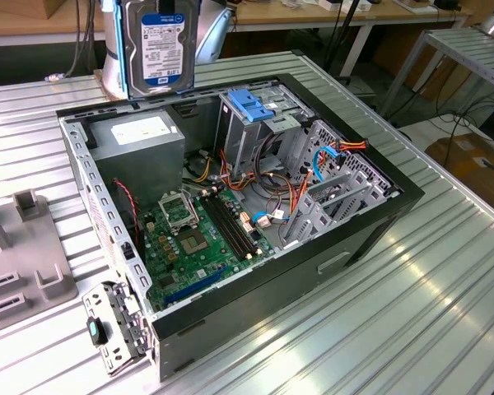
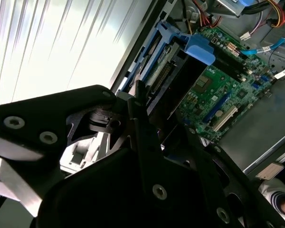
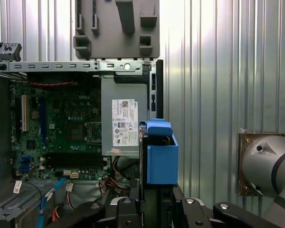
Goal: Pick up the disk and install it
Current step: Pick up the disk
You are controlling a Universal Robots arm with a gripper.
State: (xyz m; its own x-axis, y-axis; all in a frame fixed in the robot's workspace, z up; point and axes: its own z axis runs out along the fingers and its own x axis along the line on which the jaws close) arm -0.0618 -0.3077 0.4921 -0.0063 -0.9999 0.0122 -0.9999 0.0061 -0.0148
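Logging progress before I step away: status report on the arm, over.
Pincer shut on the disk. Disk upright, held aloft at the open computer case's edge, not installed. Cables lie beside the drive cage.

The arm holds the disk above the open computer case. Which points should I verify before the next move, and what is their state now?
1. Grasp: ok; the gripper holds the disk upright, in the air.
2. Carrier: ok; the blue carrier frame is on the disk.
3. Clearance: ok; the disk touches nothing of the case.
4. Slot: cannot tell; a light-blue bracket sits atop the drive cage.
5. Wiring: probably not ok; cables lie loose beside the cage.
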